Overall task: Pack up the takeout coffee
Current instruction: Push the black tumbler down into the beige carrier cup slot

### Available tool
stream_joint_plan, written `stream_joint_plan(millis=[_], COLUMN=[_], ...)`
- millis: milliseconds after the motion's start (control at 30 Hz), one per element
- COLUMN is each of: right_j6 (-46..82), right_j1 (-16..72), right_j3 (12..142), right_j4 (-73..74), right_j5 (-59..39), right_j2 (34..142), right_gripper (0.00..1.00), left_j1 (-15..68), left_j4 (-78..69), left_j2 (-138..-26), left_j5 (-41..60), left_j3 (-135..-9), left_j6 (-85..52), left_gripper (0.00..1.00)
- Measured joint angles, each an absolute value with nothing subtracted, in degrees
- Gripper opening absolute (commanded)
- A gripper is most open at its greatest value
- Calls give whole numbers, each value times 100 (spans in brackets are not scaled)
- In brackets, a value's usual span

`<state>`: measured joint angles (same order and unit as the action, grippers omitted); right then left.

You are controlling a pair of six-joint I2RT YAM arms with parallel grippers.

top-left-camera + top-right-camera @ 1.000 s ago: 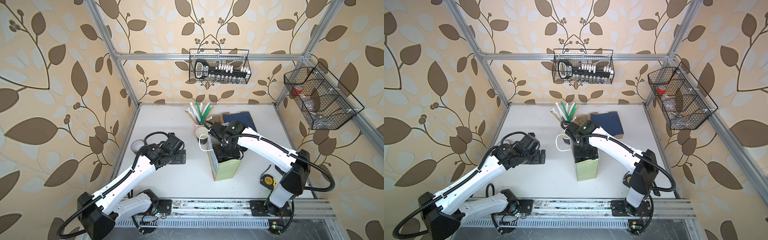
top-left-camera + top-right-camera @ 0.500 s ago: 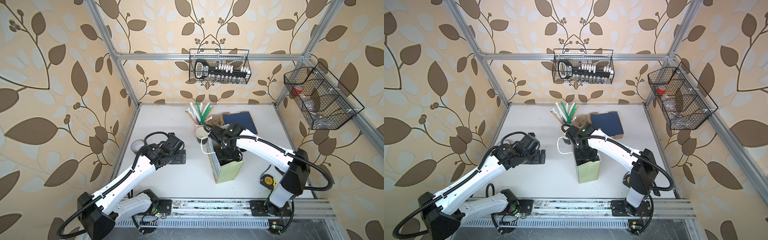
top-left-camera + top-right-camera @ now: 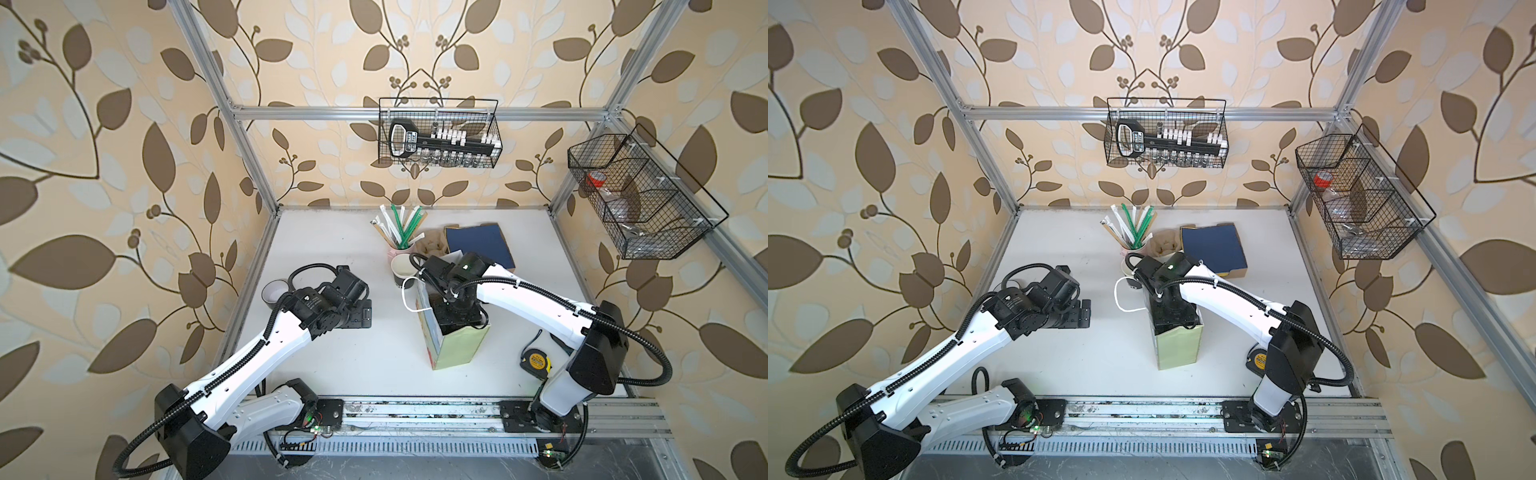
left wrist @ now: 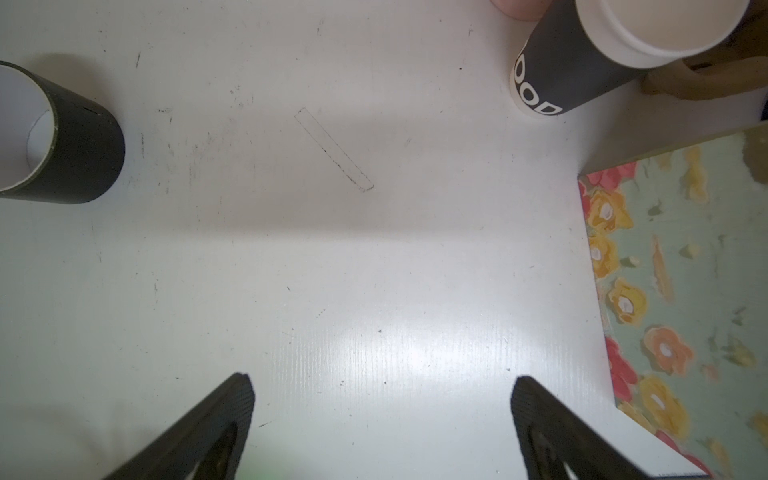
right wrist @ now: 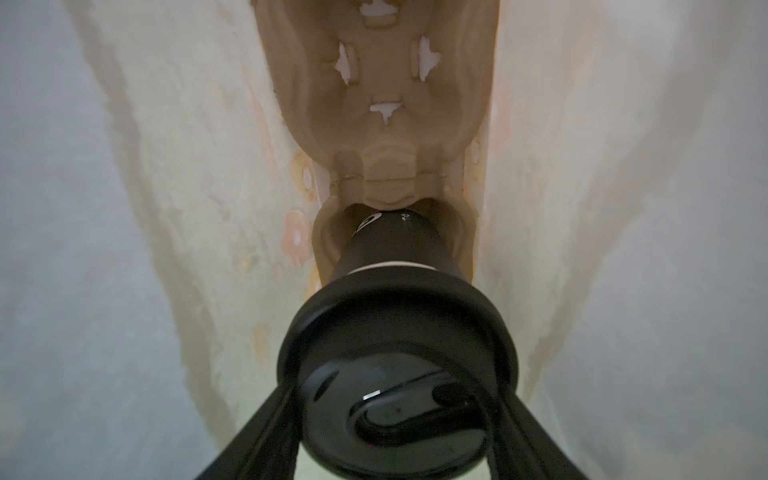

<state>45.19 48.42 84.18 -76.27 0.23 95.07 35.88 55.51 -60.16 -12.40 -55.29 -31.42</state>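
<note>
The takeout coffee (image 5: 395,245) is a black paper cup with a black lid (image 5: 399,332). It stands in a pocket of a brown pulp carrier (image 5: 386,104) at the bottom of the green floral bag (image 3: 457,349) (image 3: 1179,349). My right gripper (image 5: 395,399) reaches down into the bag (image 3: 455,313) (image 3: 1173,316) and is shut on the cup at its lid. In both top views the bag and arm hide the cup. My left gripper (image 4: 382,380) (image 3: 361,318) (image 3: 1081,313) hangs open over bare table, left of the bag.
A lidless black cup (image 3: 402,268) (image 4: 582,70) stands by the pink cup of straws (image 3: 401,249). A black cylinder with white inside (image 3: 274,291) (image 4: 75,145) sits far left. Brown carriers (image 3: 432,245), a blue tray (image 3: 482,247) and a tape measure (image 3: 536,361) lie around.
My right gripper has sunk a little deeper into the bag with the cup, and the bag has shifted slightly. The left arm has not moved.
</note>
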Motion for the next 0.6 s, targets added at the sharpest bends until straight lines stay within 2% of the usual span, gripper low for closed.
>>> stream_joint_plan(millis=[600], right_j6=[4517], right_j1=[4845], right_j3=[7994], right_j4=[-7253], right_j5=[38], right_j2=[9299], right_gripper=[0], left_j1=[3553], left_j4=[5551], left_j2=[-6018], left_j5=[-1243], left_j3=[-5529], left_j6=[-3140], left_gripper=[99])
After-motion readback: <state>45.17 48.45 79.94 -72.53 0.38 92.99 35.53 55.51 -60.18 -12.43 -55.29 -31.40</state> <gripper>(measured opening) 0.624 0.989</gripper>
